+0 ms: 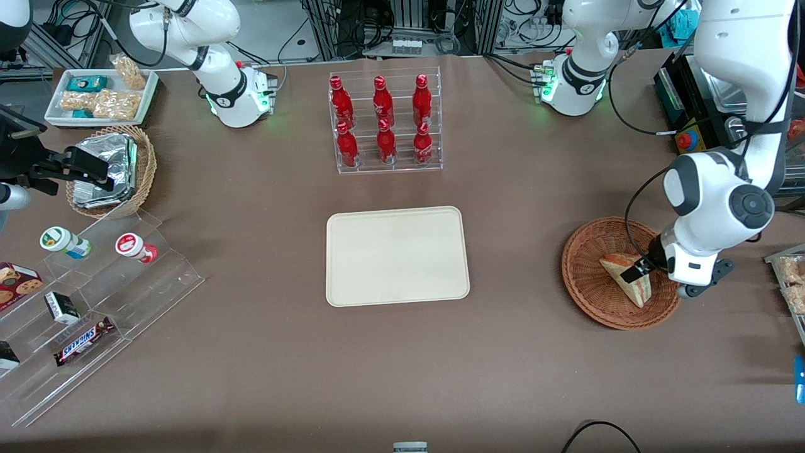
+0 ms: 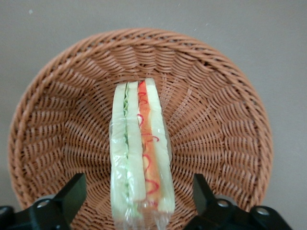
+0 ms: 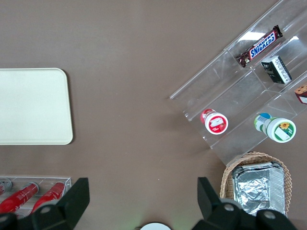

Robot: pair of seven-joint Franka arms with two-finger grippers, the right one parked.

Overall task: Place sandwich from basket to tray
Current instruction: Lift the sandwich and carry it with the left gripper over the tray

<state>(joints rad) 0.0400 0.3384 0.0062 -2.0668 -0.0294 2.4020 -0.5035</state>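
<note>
You are looking at a brown table (image 1: 251,352) with cable-strewn racks at its edge farthest from the front camera. In the front view, the cream tray (image 1: 397,256) lies flat mid-table, nearer the camera than a clear rack of red bottles (image 1: 383,123). Toward the working arm's end sits the reddish-brown basket (image 1: 591,286), and in it the sandwich (image 1: 619,272) lies as a pale wedge, its long cut edge running diagonally from the basket's middle down toward the rim nearest the camera. Your gripper (image 1: 636,272) is above the basket, hovering over the sandwich, with neither dark finger against the wedge. Toward the parked arm's end you can see a tan basket of foil packets (image 1: 110,170), a white tray of snacks (image 1: 100,94) and a stepped clear stand (image 1: 100,296) of small goods. In the left wrist view, the sandwich (image 2: 140,153) stands on edge with its layered side facing the camera, green filling beside red, long axis running straight away from the gripper (image 2: 139,196) across the basket (image 2: 225,124) floor. The fingers (image 2: 72,194) are spread wide, one on each side of the sandwich's near end, neither touching it. In the right wrist view, a corner of the tray (image 3: 33,105) and the stand (image 3: 240,96) show.
</note>
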